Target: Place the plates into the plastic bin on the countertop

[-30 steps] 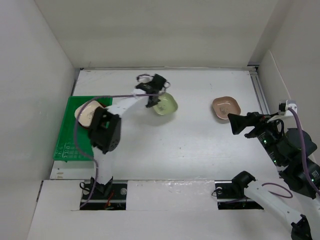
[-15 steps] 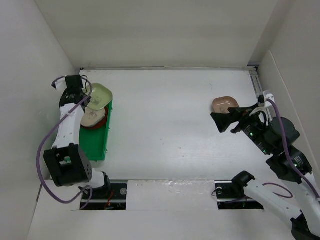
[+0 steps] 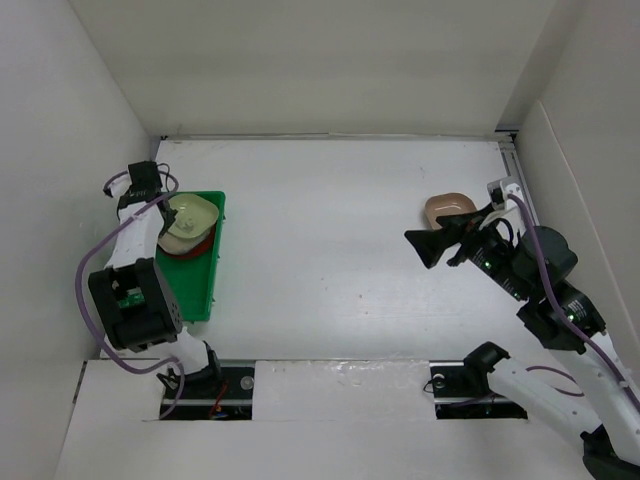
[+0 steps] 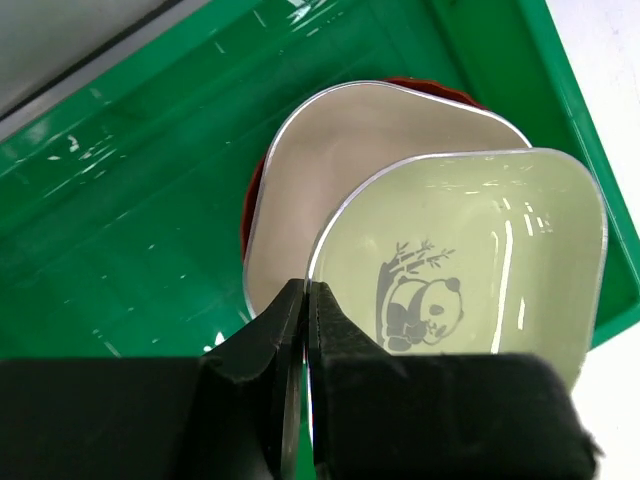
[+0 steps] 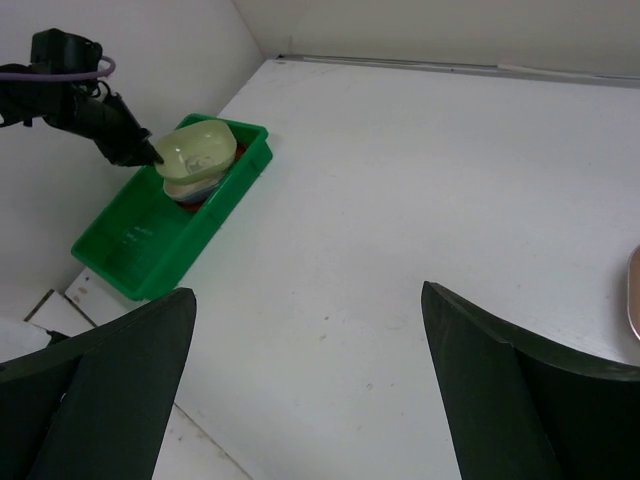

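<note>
**Top view.** The left arm is bent over the far end of the plastic bin (image 3: 195,290). The left tool (image 3: 165,203) is clenched on the light green plate (image 3: 192,212), held above the stack inside the bin. The tan-pink plate (image 3: 450,208) sits on the tabletop (image 3: 320,270), well right of the bin. The right tool (image 3: 440,243) is high above the tabletop.

**Left wrist.** The tool pinches the green plate's thin rim at one corner. That plate overlaps the cream plate (image 4: 320,170), which lies on a red-brown plate (image 4: 440,90). Whether green touches cream, cannot tell. The plate looks glossy and stiff, probably light and slippery. A rim pinch seems the only hold, so it may tip.

**Right wrist.** Tool spread wide, nothing between the jaws. The camera looks across the tabletop toward the bin.
</note>
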You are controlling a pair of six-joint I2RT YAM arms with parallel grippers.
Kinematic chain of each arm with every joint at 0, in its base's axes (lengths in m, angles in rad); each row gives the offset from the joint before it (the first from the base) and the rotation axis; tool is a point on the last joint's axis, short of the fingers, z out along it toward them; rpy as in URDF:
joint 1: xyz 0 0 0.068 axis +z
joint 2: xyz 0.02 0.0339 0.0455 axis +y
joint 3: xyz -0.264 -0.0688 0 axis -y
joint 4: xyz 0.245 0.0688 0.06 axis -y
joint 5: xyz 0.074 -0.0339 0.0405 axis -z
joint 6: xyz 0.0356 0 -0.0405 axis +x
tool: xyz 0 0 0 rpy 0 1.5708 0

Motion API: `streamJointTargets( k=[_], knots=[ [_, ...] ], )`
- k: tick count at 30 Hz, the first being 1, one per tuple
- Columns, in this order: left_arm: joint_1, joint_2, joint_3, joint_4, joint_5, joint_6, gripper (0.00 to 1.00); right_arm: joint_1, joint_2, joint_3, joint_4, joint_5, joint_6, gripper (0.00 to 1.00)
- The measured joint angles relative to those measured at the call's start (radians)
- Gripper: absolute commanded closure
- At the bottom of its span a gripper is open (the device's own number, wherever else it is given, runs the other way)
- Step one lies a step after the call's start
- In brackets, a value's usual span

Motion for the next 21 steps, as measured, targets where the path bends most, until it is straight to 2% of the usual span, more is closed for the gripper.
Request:
streamJointTargets(
  k=[3,7,8,9,12,13,14,15,21],
  knots=[
    [0.015,0.047,0.017,0.01,0.028,-0.002,1.0,0.0,0.0,0.0,0.0,-0.003,-0.008,0.0],
    [0.094,0.056,0.017,0.018,0.075,0.002,1.0,0.0,0.001,0.0,0.0,-0.007,-0.021,0.0],
    [0.113,0.056,0.018,0.019,0.074,0.002,0.97,0.0,0.001,0.0,0.0,-0.007,-0.022,0.0],
    [0.126,0.056,0.018,0.021,0.074,0.003,0.76,0.0,0.001,0.0,0.0,-0.007,-0.023,0.0],
    [0.129,0.048,0.018,0.026,0.085,0.007,0.33,0.0,0.004,-0.001,0.002,-0.014,-0.025,0.0],
    [0.128,0.043,0.018,0.028,0.094,0.012,0.14,0.0,0.007,-0.001,0.002,-0.017,-0.025,0.0],
    [0.126,0.032,0.018,0.032,0.107,0.011,0.05,0.0,0.014,-0.003,0.007,-0.019,-0.026,0.0],
    [0.123,0.018,0.018,0.038,0.121,0.012,0.0,0.0,0.016,-0.004,0.008,-0.02,-0.026,0.0],
    [0.094,-0.122,0.018,0.091,0.186,0.027,0.0,-0.002,0.105,-0.045,0.058,0.027,0.006,0.0]
  ],
)
